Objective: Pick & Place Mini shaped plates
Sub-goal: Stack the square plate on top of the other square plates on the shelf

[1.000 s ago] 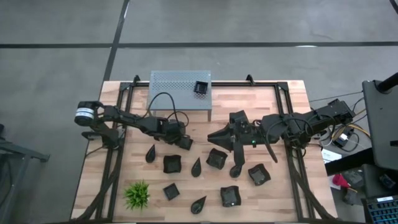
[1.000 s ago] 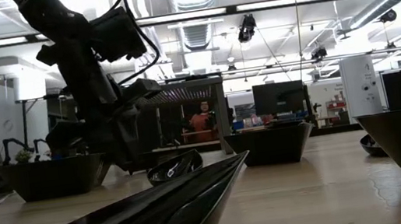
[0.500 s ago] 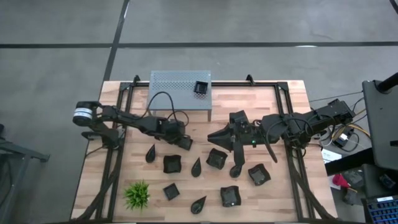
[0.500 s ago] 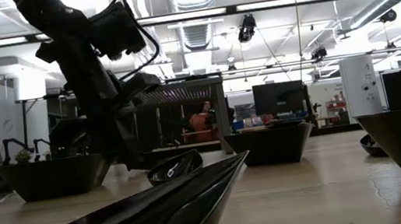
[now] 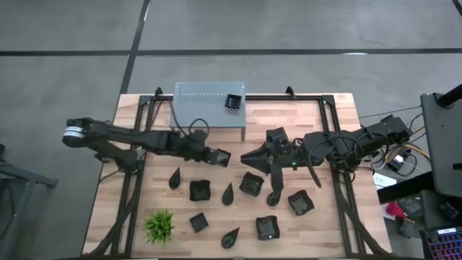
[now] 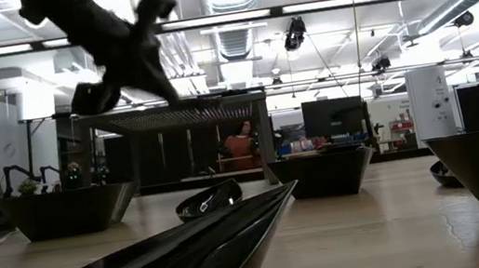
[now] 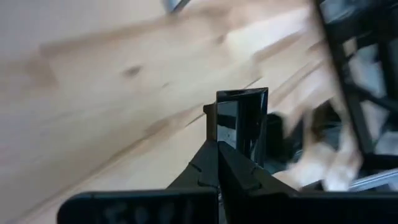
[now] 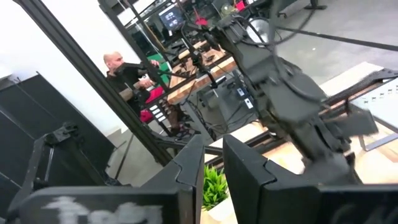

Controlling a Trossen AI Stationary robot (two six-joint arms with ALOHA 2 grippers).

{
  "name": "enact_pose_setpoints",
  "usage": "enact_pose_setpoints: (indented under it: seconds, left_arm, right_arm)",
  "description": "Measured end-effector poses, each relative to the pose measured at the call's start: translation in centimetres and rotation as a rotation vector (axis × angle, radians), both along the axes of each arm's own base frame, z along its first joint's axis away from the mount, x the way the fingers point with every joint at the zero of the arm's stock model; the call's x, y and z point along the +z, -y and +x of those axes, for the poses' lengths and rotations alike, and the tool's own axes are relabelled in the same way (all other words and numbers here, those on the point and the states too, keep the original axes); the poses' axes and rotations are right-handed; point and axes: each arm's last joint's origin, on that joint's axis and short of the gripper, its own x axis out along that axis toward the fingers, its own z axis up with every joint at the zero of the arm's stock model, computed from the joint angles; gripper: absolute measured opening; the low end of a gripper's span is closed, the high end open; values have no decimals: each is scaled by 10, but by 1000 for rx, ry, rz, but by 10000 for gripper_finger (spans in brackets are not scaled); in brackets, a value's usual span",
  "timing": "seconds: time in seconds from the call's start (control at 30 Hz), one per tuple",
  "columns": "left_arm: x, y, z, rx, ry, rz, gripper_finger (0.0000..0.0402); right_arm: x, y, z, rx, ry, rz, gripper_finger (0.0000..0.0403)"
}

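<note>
My left gripper [image 5: 215,156] hovers over the table's middle, in front of the grey shelf [image 5: 209,103], shut on a small black square plate [image 5: 223,157]. One more square plate [image 5: 233,102] sits on the shelf top. Several black plates lie on the wood: teardrops [image 5: 175,178] [image 5: 228,193] [image 5: 274,196] and squares [image 5: 200,190] [image 5: 251,183] [image 5: 300,202], with more nearer the front edge. My right gripper [image 5: 245,156] waits right of the middle with a narrow gap between its fingers [image 8: 213,162]. My left gripper pinches the square plate between its two fingers [image 7: 208,165] at one rim wall [image 7: 227,142]. The plate stands out past the fingertips, seen edge-on [image 7: 241,118]. It is lifted clear of the table.
A spiky green plant [image 5: 159,225] stands near the front left corner. Black frame rails [image 5: 137,180] [image 5: 339,180] run along both table sides. The shelf stands on legs at the far edge. A person [image 8: 127,71] is in the room beyond the table.
My left gripper has risen from the table and shifted a little toward the far right, toward the shelf, carrying the square plate up with it. The left arm's rear joints have swung out toward the table's left. The right arm has kept still.
</note>
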Motion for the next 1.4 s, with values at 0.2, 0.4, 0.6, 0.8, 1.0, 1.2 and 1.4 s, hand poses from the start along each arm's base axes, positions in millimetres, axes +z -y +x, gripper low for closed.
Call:
enact_pose_setpoints:
  seconds: [0.2, 0.4, 0.6, 0.8, 1.0, 1.2, 1.4]
  left_arm:
    - [39, 3, -12, 42, 151, 66, 0]
    - [69, 7, -20, 52, 241, 155, 0]
    - [93, 8, -20, 22, 293, 241, 0]
    - [127, 5, -23, -13, 348, 408, 0]
    - [173, -1, -33, -5, 409, 616, 0]
    - [202, -7, -42, 8, 393, 820, 0]
    - [208, -9, -45, -22, 338, 954, 0]
  right_arm:
    - [0, 0, 0, -1, 1, 0, 56]
    - [0, 4, 1, -14, 3, 1, 56]
    - [1, 15, 5, -54, 11, 3, 56]
    - [1, 31, 8, -173, 13, 4, 56]
    - [-2, 44, 14, -321, 22, 65, 56]
    - [-11, 52, 25, -369, -11, -20, 57]
    - [-17, 58, 36, -556, -10, -106, 72]
